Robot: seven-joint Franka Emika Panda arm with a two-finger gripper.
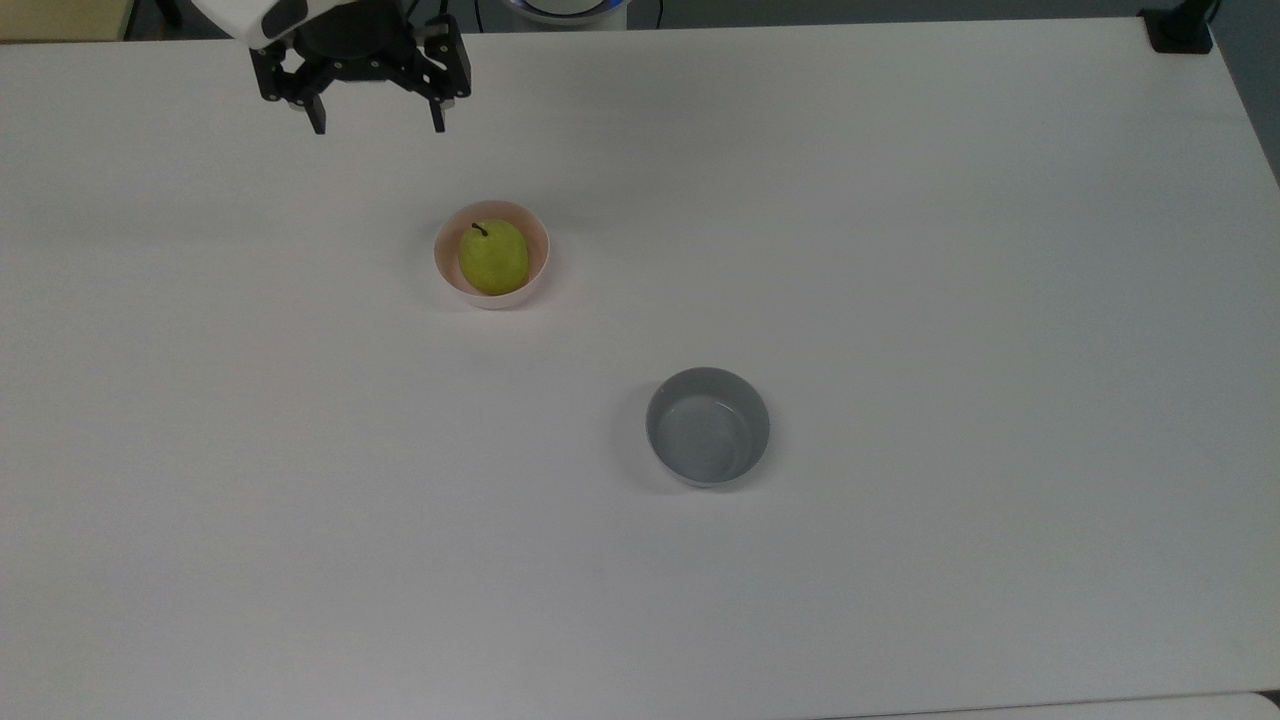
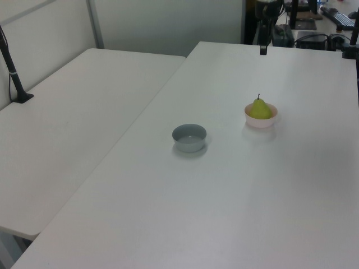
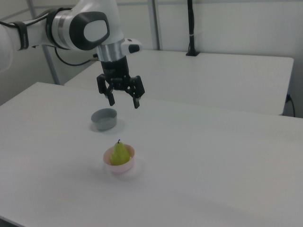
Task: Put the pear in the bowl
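Top view gives us the pear (image 1: 493,257) sitting inside the pink bowl (image 1: 536,275), stem up, the fruit taking up most of the bowl's hollow. The end effector (image 1: 377,128) hangs near the top view's upper left, well apart from the bowl and up off the table (image 1: 900,250), with its 2 fingers spread wide and nothing between them. A grey bowl (image 1: 708,427) stands by itself toward the top view's lower right of the pink one, well apart from it. In the right view we see the end effector (image 3: 125,103) raised above the table, fingers (image 3: 136,103) pointing down and parted, with the grey bowl (image 3: 104,119) behind it and the pear (image 3: 118,153) upright in the pink bowl (image 3: 127,166) nearer the camera. In the left view the pear (image 2: 259,109) rises above the rim of the pink bowl (image 2: 261,121), and the grey bowl (image 2: 189,138) lies to the left view's left of it. We also see a second table (image 2: 73,112) alongside on the left view's left.
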